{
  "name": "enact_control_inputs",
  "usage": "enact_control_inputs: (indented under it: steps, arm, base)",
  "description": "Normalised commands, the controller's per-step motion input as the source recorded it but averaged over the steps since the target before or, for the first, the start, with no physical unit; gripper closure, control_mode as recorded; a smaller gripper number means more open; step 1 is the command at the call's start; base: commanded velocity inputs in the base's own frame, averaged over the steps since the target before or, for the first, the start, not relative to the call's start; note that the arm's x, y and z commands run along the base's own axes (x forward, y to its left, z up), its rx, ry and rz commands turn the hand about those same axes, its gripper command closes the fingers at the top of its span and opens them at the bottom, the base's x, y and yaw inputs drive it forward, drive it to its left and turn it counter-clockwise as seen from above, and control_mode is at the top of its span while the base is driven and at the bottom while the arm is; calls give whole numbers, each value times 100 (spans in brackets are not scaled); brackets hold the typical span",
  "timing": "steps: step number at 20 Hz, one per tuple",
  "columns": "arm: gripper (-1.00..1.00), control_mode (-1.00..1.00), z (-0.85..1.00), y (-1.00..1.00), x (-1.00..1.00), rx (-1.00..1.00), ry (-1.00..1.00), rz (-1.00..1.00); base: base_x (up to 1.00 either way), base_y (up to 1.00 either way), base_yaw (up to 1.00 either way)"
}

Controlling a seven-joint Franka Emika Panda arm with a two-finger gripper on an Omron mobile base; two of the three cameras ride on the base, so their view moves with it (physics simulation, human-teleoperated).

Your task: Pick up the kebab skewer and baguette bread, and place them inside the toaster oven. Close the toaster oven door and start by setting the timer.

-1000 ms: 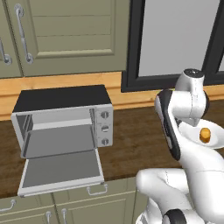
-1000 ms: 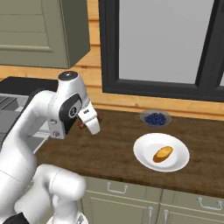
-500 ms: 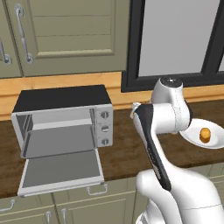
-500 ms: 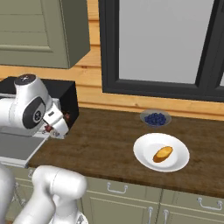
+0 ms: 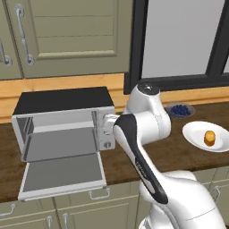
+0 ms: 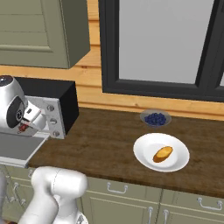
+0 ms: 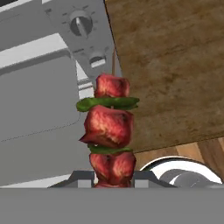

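in the left base view, the toaster oven point(image 5: 62, 129) stands with its door point(image 5: 62, 175) dropped open. right base view: baguette bread point(image 6: 162, 153) lies well right of the gripper point(image 6: 25, 127). hand view: the gripper point(image 7: 113, 178) is clamped on the kebab skewer point(image 7: 110, 131), knobs beyond its tip.

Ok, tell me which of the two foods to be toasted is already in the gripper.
The kebab skewer: red meat chunks clamped in the gripper by the open toaster oven. The golden baguette bread lies on the white plate.
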Motion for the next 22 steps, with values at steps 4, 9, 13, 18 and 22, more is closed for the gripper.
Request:
enact_control_inputs:
  steps: [4, 9, 13, 18, 22]
  arm:
    - [100, -100, 0, 100, 18, 0, 0, 30]
    - [100, -100, -25, 69, 31, 0, 0, 20]
    - [100, -100, -41, 22, 1, 0, -2, 12]
    - [100, -100, -34, 0, 21, 0, -1, 6]
    - [100, -100, -10, 9, 39, 0, 0, 0]
  base:
    - [0, 0, 0]
    - [0, 0, 0]
    - [0, 0, 0]
    - [0, 0, 0]
    - [0, 0, 0]
